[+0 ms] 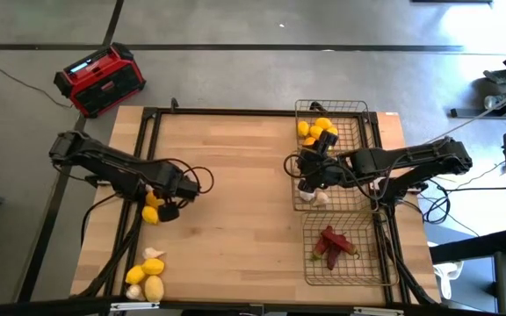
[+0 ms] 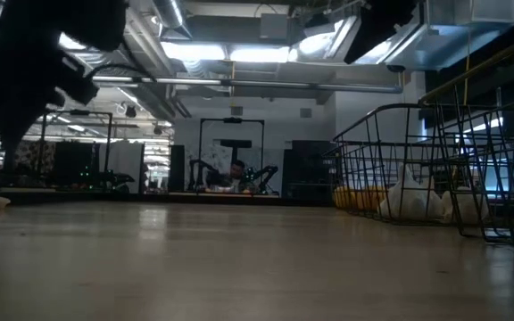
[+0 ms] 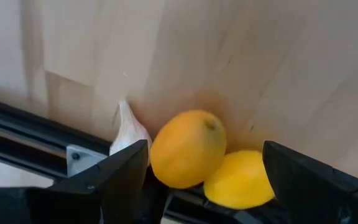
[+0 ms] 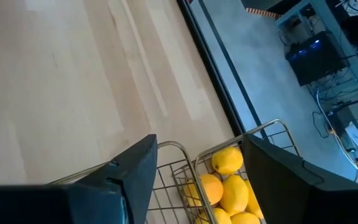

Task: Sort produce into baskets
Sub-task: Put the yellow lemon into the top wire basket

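- left gripper (image 3: 204, 177) low over the table's left edge, fingers spread wide either side of two lemons; nothing clamped
- nearer lemon (image 3: 188, 148) sits between the fingers, second lemon (image 3: 240, 179) touching it, garlic bulb (image 3: 128, 127) just beside, against the black frame rail (image 3: 30, 127)
- high view: left gripper (image 1: 167, 204) beside a lemon (image 1: 151, 213); more lemons and garlic in a pile (image 1: 146, 275) at the near left corner, unsorted
- right gripper (image 1: 311, 169) over the middle basket (image 1: 358, 204), fingers apart with nothing between them in its wrist view; garlic (image 1: 316, 197) lies in that basket below it
- far basket (image 1: 358, 114) holds lemons (image 1: 316, 132), near basket (image 1: 372, 263) holds chilies (image 1: 332, 243)
- right wrist view looks past the fingers at the lemons (image 4: 227, 186) in the far basket
- step (my read): left arm about to take one lemon, most of the left-side produce not yet sorted
- risk: closing could catch both lemons, they touch, so one may squirt out and roll off the edge
- risk: the rail is close, a finger could hit it or pinch the garlic instead
- risk: round lemon may slip during the long carry across to the far basket (arms could also crowd each other there)
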You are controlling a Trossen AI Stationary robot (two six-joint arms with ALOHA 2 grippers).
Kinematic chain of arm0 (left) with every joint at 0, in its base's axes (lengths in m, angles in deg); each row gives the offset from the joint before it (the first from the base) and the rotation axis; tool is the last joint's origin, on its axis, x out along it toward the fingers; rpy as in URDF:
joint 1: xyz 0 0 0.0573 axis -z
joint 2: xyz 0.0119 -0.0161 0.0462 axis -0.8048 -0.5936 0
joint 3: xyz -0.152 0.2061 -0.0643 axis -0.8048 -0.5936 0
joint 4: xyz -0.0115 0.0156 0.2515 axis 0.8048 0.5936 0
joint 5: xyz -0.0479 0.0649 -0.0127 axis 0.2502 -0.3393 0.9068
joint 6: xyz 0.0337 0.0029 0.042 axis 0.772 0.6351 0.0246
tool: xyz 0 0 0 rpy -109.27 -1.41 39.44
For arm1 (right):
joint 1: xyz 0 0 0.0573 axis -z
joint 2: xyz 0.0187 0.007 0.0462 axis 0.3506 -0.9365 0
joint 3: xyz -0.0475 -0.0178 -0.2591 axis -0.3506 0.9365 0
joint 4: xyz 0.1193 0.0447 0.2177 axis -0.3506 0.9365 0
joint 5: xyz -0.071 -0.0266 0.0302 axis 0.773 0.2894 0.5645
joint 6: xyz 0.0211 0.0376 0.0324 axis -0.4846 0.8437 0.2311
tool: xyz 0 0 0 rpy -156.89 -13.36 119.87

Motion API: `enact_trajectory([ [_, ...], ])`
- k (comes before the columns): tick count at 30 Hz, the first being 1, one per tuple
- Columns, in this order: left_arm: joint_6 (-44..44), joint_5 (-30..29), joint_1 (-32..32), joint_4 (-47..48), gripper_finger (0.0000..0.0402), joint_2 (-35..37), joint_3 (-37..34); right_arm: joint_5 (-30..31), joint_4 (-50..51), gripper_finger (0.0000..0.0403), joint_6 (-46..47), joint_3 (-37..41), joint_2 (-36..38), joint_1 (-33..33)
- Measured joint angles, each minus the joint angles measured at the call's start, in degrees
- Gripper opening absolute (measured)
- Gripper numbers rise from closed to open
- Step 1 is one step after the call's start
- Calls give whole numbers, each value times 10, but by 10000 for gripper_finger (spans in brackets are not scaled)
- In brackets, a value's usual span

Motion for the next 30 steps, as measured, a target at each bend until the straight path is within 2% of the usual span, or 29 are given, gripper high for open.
enact_trajectory([
  [6,8,18,0,-11,310,-8,-28,-14,0,232,0,0,0,0],
  [12,36,18,0,-23,293,-28,-36,-14,-5,232,-2,0,0,0],
  [20,83,31,0,-32,275,-105,-53,-15,-19,232,-11,0,0,0],
  [30,100,28,-2,-35,259,-182,-56,-19,-19,232,-11,0,0,0],
])
